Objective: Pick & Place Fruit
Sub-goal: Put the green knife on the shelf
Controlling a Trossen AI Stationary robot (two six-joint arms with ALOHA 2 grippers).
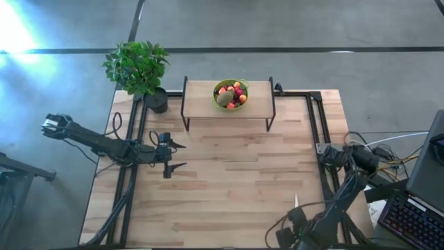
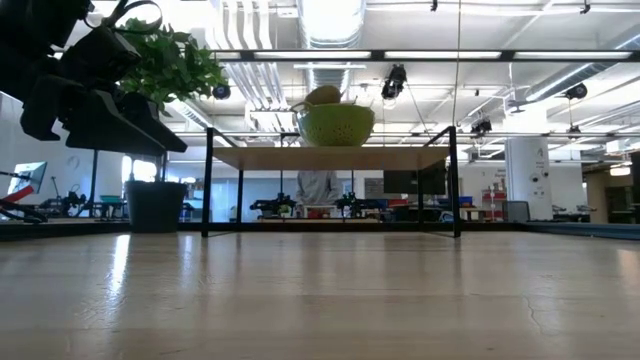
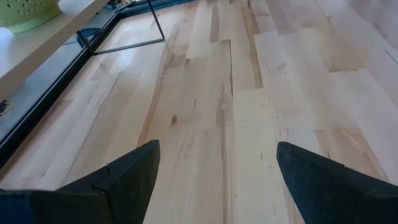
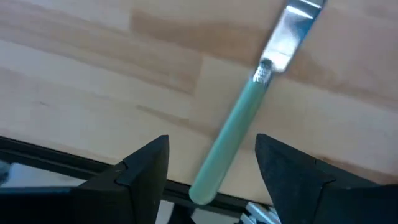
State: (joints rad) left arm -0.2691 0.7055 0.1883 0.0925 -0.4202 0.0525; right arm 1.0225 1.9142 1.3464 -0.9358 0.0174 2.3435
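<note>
The wooden counter point(image 1: 229, 173) lies bare; fruit point(image 1: 231, 95) sits bowled; right gripper point(image 4: 211, 163), fingers half-open, straddles the knife point(image 4: 239, 127) unclamped; left gripper point(image 1: 177, 155) gapes empty; next, close the right gripper on the knife

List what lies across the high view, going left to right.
Left gripper → raised shelf carrying the green bowl of fruit → knife → right gripper. The potted plant overlaps the left arm's span, so it is left out.
</note>
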